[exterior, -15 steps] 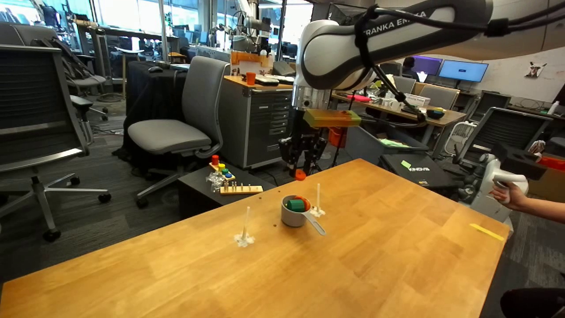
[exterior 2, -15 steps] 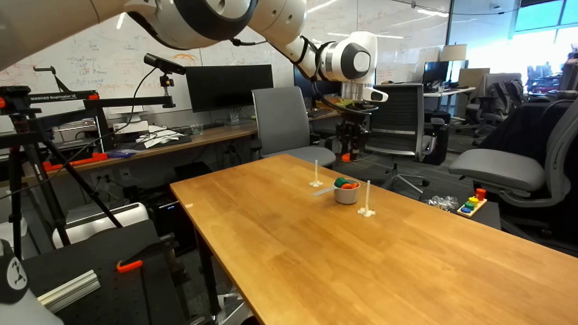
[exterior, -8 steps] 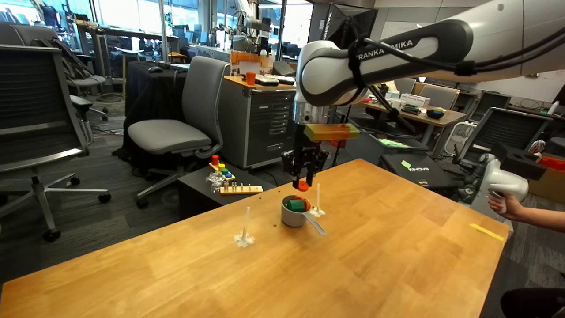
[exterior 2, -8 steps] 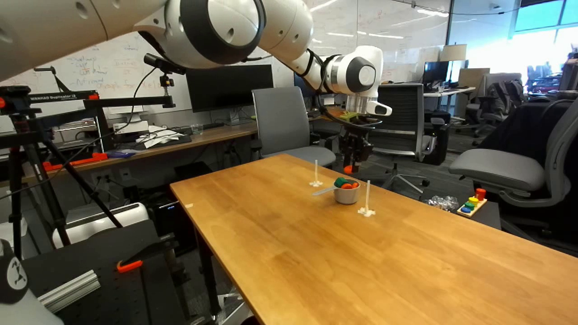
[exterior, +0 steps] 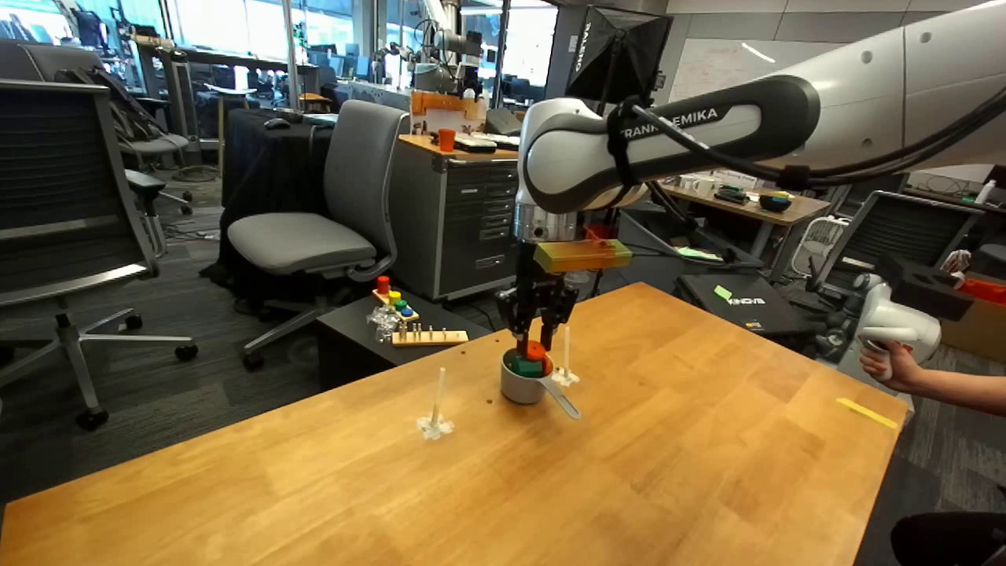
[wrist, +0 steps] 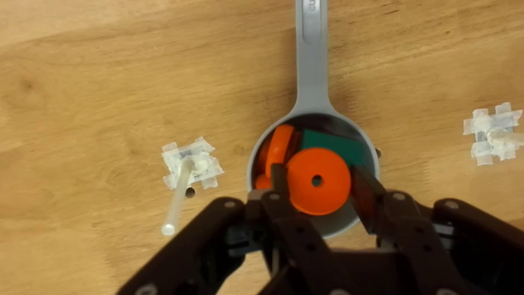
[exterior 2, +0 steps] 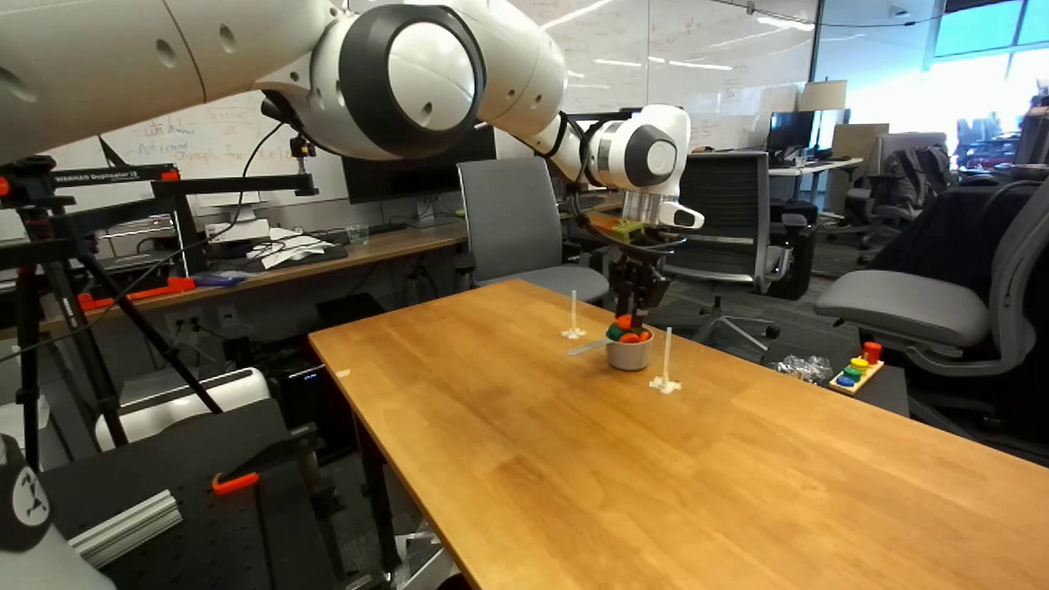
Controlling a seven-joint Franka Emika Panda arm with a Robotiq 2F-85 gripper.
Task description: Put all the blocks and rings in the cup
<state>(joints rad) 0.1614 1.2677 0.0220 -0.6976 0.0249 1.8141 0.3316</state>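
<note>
A light brown wooden surface [exterior: 306,487] is carrying a grey cup [exterior: 521,390], which is standing upright with its handle [wrist: 312,73] reaching out sideways. 2 thin pale rods [wrist: 177,196] are standing roughly upright on the surface, each rising from a base of whitish tape [wrist: 201,164]. The cup is sitting between them, nearer to 1 rod. A small dark hole [wrist: 190,192] is showing just beside that rod's tape; a 2nd hole [exterior: 490,402] is showing just beside the cup. In an exterior view, a yellow strip [exterior: 866,413] is lying near a corner. In an exterior view, a small pale scrap [exterior 2: 342,373] is lying near an edge.

Upright sticks [wrist: 177,196] on a table [exterior: 597,487], perhaps crumpled plastic [exterior: 383,321] beyond.
</note>
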